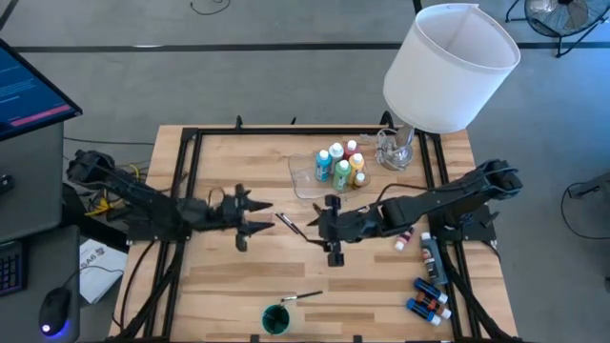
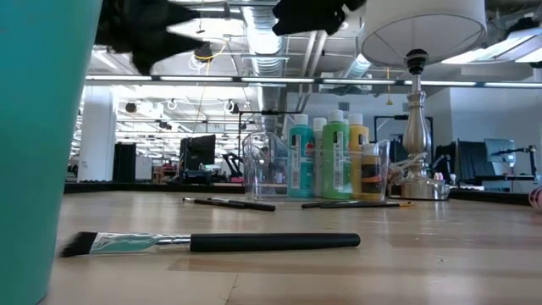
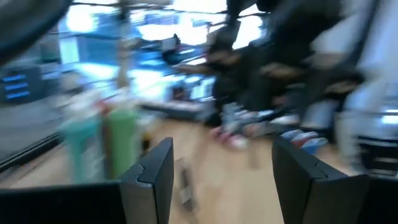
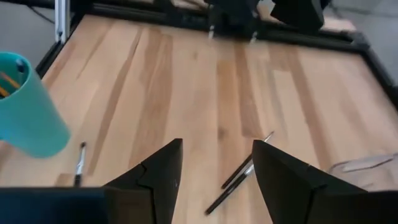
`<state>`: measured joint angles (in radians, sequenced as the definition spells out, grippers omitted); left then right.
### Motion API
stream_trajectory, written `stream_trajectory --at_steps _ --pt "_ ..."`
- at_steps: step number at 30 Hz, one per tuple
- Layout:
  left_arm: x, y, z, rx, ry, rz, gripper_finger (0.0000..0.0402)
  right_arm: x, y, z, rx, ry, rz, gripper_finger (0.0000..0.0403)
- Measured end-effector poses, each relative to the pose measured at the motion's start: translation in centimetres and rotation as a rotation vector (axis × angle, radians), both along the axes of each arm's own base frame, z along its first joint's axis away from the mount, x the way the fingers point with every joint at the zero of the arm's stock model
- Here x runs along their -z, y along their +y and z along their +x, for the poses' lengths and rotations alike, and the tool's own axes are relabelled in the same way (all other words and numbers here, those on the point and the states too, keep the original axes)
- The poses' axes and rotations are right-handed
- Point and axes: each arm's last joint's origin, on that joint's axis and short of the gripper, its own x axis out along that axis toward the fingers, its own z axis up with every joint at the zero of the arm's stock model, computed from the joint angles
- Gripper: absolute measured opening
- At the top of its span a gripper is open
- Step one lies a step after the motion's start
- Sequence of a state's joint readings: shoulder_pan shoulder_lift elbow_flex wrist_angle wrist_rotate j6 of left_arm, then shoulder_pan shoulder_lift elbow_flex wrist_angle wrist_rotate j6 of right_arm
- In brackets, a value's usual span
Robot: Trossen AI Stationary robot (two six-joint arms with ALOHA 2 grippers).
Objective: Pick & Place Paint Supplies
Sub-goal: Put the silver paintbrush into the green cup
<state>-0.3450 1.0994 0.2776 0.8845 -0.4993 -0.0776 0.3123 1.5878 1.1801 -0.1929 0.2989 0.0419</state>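
Taking the clear tray (image 1: 307,177) as the landmark and working from the near edge of the table toward it: nearest lies a dark-handled brush (image 2: 220,242) with a teal-stained tip, beside the teal cup (image 1: 275,319), well short of the tray. Farther in, a pair of thin brushes (image 4: 239,175) lies side by side on the wood between the two arms, just short of the tray. The right gripper (image 1: 333,232) hovers above the table beside them, jaws parted, empty. The left gripper (image 1: 241,220) sits on the pair's far side from the right one, likewise parted and holding nothing.

The step in hand looks like taking up one of those thin brushes. To do it well, the right gripper should turn so its jaws straddle a single handle crosswise, come down until the fingertips nearly graze the wood, then close gently (thin handles roll away easily).

In the tray stand the paint bottles (image 1: 340,164); more supplies (image 1: 429,295) lie well off by the right arm's base.
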Motion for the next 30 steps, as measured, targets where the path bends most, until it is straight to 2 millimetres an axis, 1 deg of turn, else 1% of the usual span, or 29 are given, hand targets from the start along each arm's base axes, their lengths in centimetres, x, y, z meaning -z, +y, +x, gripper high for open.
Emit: stream_trajectory --at_steps 2,4,9,11,17,20,24,30 --pt "-0.8 1.1 0.2 0.086 -0.037 0.006 0.0163 0.1 -0.5 -0.3 -0.001 -0.041 -0.003 0.0186" --pt "-1.6 2.1 0.3 0.129 -0.077 0.026 0.0163 0.3 -0.8 -0.8 -0.004 -0.06 -0.012 0.0185" --pt "-4.2 4.1 0.0 0.154 -0.187 0.076 0.0163 0.7 -1.2 -1.7 -0.005 -0.138 0.002 0.0183" --pt "-5.3 4.5 -0.1 0.136 -0.235 0.071 0.0163 1.2 -1.3 -1.8 0.003 -0.158 0.025 0.0183" --pt "-6.7 4.6 0.0 0.086 -0.273 0.089 0.0163 1.0 -1.3 -1.9 0.025 -0.172 0.069 0.0185" --pt "-6.8 4.8 0.0 0.032 -0.268 0.131 0.0163 1.3 -1.1 -1.3 0.05 -0.2 0.129 0.0182" --pt "-6.9 5.0 0.0 0.008 -0.279 0.129 0.0163 2.3 -0.8 -0.1 0.079 -0.239 0.201 0.018" --pt "-7.0 5.0 0.0 0.006 -0.277 0.14 0.0163 5.1 -0.2 1.9 0.081 -0.28 0.225 0.0183"
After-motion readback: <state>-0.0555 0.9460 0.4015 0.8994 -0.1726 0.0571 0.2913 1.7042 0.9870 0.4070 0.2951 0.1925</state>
